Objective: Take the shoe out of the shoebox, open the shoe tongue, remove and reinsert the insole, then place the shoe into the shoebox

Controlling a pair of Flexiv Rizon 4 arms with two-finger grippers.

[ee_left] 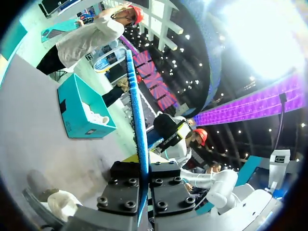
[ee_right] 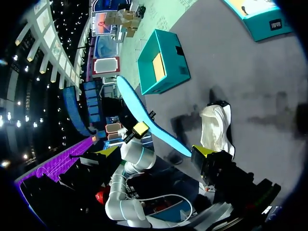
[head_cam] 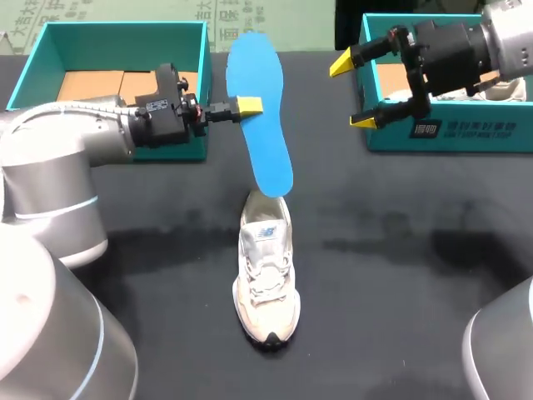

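The blue insole (head_cam: 260, 117) hangs in the air over the table, and my left gripper (head_cam: 248, 106) is shut on its long edge near the middle. Its lower end is in the air well above the white shoe (head_cam: 266, 275), which stands upright on the black table with its toe towards the front. In the left wrist view the insole (ee_left: 137, 110) is edge-on, clamped between the fingers (ee_left: 127, 187). My right gripper (head_cam: 356, 92) hangs open to the right of the insole, holding nothing. From the right wrist the insole (ee_right: 144, 118) and shoe (ee_right: 216, 127) lie ahead of that gripper (ee_right: 156, 151).
An open teal shoebox (head_cam: 125, 33) with a cardboard bottom stands at the back left, behind my left arm. A second teal box (head_cam: 450, 133) stands at the back right under my right arm, with a white shoe (ee_left: 96, 117) in it.
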